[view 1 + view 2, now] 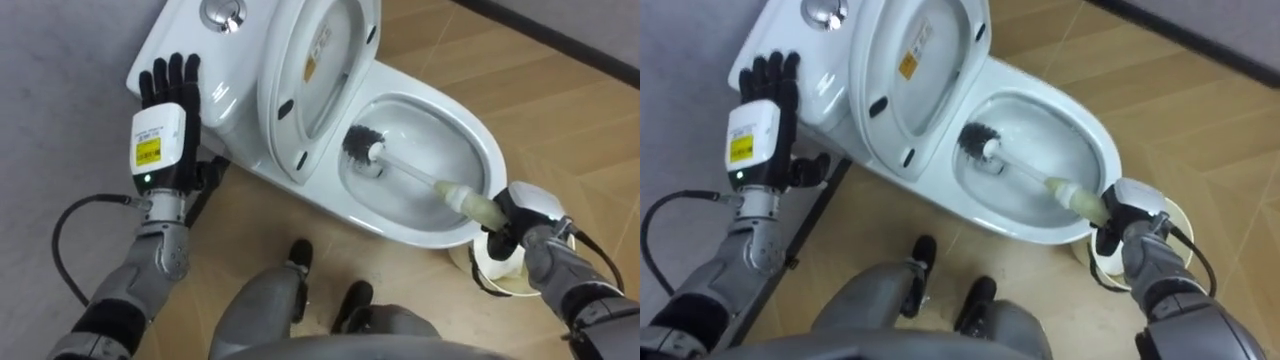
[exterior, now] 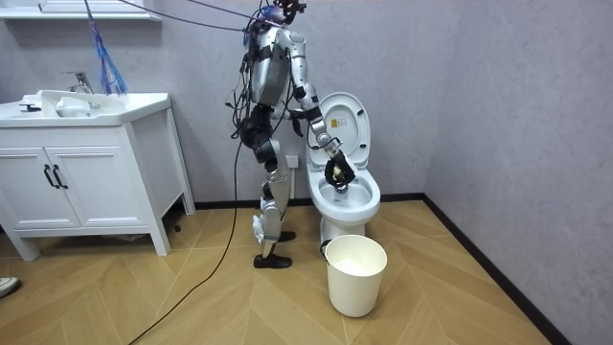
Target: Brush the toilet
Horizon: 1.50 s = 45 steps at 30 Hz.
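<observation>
1. At the lower right of the left eye view, the right hand (image 1: 518, 212) had its fingers curled round the pale grip end of the toilet brush (image 1: 420, 175).
2. Just below that hand, a white bucket (image 1: 495, 280) stood on the wooden floor (image 1: 560, 110), partly hidden by the wrist.
3. From the hand the brush slanted up and left over the rim into the toilet bowl (image 1: 485, 150). Its dark bristle head (image 1: 362, 148) lay low inside the bowl, near frame centre.
4. At the left of the frame the left hand (image 1: 165, 110) was raised with its back to the camera, fingers straight, close together and holding nothing. It was in front of the cistern (image 1: 200, 40); whether it touched it I could not tell.
5. The lid (image 1: 320, 60) stood raised at upper centre, with the flush button (image 1: 222, 14) at the top edge.
6. In the room view the robot stood upright just left of the toilet, and a white vanity cabinet (image 2: 86, 172) filled the far left.
</observation>
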### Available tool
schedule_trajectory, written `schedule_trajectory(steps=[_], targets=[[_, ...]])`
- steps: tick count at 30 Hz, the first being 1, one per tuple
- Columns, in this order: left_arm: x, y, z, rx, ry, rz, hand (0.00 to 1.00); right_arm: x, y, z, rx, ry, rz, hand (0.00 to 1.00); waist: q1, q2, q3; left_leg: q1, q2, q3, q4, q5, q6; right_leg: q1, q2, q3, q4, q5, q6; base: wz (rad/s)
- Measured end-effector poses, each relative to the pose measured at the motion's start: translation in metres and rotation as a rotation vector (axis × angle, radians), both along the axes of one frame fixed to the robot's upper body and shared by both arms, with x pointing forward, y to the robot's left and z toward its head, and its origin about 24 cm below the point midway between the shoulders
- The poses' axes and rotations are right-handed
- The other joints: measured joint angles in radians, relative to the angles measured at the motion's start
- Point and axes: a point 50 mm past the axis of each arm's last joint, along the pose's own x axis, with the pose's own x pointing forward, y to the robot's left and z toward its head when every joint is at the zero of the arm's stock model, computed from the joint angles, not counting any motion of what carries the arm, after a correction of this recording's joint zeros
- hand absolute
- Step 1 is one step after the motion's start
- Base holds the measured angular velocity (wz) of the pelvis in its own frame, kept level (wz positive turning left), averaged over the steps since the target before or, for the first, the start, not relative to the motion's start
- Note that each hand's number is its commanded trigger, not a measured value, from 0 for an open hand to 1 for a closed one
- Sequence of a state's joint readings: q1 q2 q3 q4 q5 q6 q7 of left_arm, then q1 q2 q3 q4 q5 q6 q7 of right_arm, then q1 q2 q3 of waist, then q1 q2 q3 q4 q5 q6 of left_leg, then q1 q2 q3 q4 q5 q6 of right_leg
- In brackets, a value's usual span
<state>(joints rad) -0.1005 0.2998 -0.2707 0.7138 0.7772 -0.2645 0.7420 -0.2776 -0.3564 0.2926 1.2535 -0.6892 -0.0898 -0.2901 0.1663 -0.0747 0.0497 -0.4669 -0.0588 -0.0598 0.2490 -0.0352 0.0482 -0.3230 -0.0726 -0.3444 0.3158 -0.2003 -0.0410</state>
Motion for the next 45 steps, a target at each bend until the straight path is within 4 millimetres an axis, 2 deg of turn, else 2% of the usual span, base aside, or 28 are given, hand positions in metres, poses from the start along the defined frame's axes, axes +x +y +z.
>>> schedule_trajectory(steps=[6, 10, 13, 16, 19, 22, 27, 32, 35, 39, 41, 43, 45], targets=[[0.014, -0.004, 0.011, 0.025, -0.077, 0.001, 0.0, 0.018, -0.008, 0.015, -0.068, -0.049, 0.019, 1.0, 0.008, -0.001, 0.0039, -0.072, -0.002, 0.001, 0.003, 0.031, 0.001, -0.095, -0.012, -0.002, 0.05, 0.002, -0.006, -0.01], [0.02, -0.007, 0.015, 0.043, -0.112, -0.005, 0.0, 0.027, -0.01, 0.021, -0.135, -0.041, 0.048, 1.0, 0.016, -0.002, 0.0064, -0.109, -0.003, 0.0, 0.011, 0.035, 0.002, -0.135, -0.018, -0.002, 0.07, 0.0, -0.008, 0.0], [0.029, -0.013, 0.024, 0.095, -0.167, -0.022, 0.0, 0.041, -0.019, 0.035, -0.244, -0.04, 0.105, 1.0, 0.024, 0.009, 0.0066, -0.169, -0.007, 0.0, 0.027, 0.049, 0.004, -0.203, -0.031, -0.013, 0.11, -0.003, -0.012, 0.05], [0.035, -0.019, 0.031, 0.102, -0.202, -0.037, 0.0, 0.046, -0.03, 0.046, -0.346, -0.019, 0.17, 1.0, 0.043, 0.013, 0.0127, -0.197, -0.01, -0.001, 0.028, 0.057, 0.006, -0.241, -0.038, -0.013, 0.132, -0.004, -0.014, 0.01], [0.039, -0.023, 0.033, 0.125, -0.212, -0.043, 0.0, 0.048, -0.036, 0.052, -0.42, -0.006, 0.203, 1.0, 0.055, 0.017, 0.0162, -0.21, -0.011, -0.002, 0.036, 0.058, 0.006, -0.256, -0.043, -0.012, 0.147, -0.009, -0.016, 0.0], [0.042, -0.025, 0.035, 0.137, -0.214, -0.045, 0.0, 0.049, -0.034, 0.053, -0.471, -0.011, 0.245, 1.0, 0.055, 0.018, 0.0174, -0.216, -0.016, -0.01, 0.045, 0.054, 0.0, -0.259, -0.047, -0.018, 0.151, -0.02, -0.018, 0.09], [0.042, -0.029, 0.034, 0.141, -0.215, -0.054, 0.0, 0.043, -0.026, 0.048, -0.517, -0.024, 0.31, 1.0, 0.057, 0.023, 0.0152, -0.222, -0.016, -0.012, 0.055, 0.05, -0.001, -0.258, -0.045, -0.025, 0.149, -0.021, -0.019, 0.04], [0.039, -0.029, 0.031, 0.135, -0.213, -0.04, 0.0, 0.038, -0.026, 0.045, -0.51, -0.031, 0.303, 1.0, 0.061, 0.024, 0.0145, -0.219, -0.015, -0.002, 0.056, 0.049, 0.003, -0.259, -0.044, -0.011, 0.15, -0.022, -0.016, -0.04], [0.039, -0.031, 0.031, 0.1, -0.214, -0.03, 0.0, 0.038, -0.028, 0.045, -0.436, -0.051, 0.224, 1.0, 0.058, 0.027, 0.0126, -0.219, -0.015, -0.003, 0.057, 0.05, 0.005, -0.258, -0.044, -0.014, 0.15, -0.022, -0.016, 0.01], [0.038, -0.029, 0.031, 0.105, -0.212, -0.027, 0.0, 0.033, -0.034, 0.041, -0.219, -0.091, 0.008, 1.0, 0.05, 0.027, 0.0126, -0.217, -0.019, -0.006, 0.057, 0.051, 0.005, -0.258, -0.05, -0.014, 0.169, -0.026, -0.015, 0.03], [0.039, -0.028, 0.033, 0.1, -0.214, -0.025, 0.0, 0.036, -0.039, 0.046, -0.104, -0.143, -0.126, 1.0, 0.043, 0.02, 0.0166, -0.22, -0.021, -0.004, 0.057, 0.052, 0.006, -0.264, -0.052, -0.01, 0.175, -0.028, -0.015, 0.02], [0.038, -0.023, 0.034, 0.105, -0.22, -0.013, 0.0, 0.044, -0.049, 0.056, -0.023, -0.208, -0.276, 1.0, 0.027, 0.019, 0.0171, -0.226, -0.024, 0.003, 0.06, 0.054, 0.008, -0.278, -0.062, -0.005, 0.192, -0.036, -0.015, -0.02], [0.039, -0.018, 0.036, 0.116, -0.227, -0.007, 0.0, 0.049, -0.054, 0.063, 0.023, -0.25, -0.357, 1.0, 0.024, 0.007, 0.0229, -0.226, -0.024, 0.015, 0.06, 0.056, 0.009, -0.291, -0.065, 0.011, 0.209, -0.037, -0.016, -0.13]])
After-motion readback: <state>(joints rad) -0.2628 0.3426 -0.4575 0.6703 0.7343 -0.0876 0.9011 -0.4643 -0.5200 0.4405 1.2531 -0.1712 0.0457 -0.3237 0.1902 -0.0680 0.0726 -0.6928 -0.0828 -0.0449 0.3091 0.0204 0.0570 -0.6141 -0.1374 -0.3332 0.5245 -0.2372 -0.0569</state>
